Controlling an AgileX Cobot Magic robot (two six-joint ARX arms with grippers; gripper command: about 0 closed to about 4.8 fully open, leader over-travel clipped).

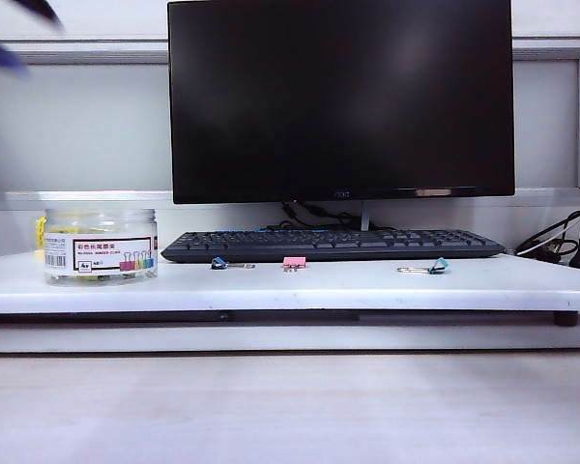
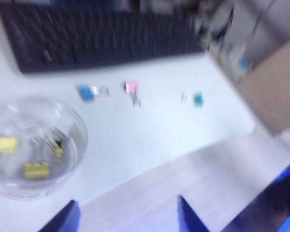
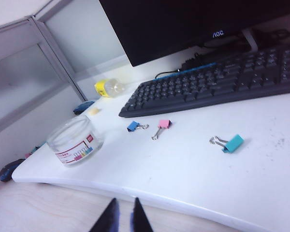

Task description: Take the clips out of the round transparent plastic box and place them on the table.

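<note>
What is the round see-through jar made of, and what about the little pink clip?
The round transparent plastic box looks like clear, glossy plastic: the yellow clips show through its wall. The pink clip seems to be painted metal with thin, shiny wire handles, though it is too small to be sure.

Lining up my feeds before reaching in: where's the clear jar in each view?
Exterior view: jar at the far left on the white table, left of the keyboard.
Left wrist view: lower left, blurred, seen from above, yellow clips inside.
Right wrist view: left of centre, near the table's edge.
Shared landmark: the pink clip, before the keyboard.
</note>
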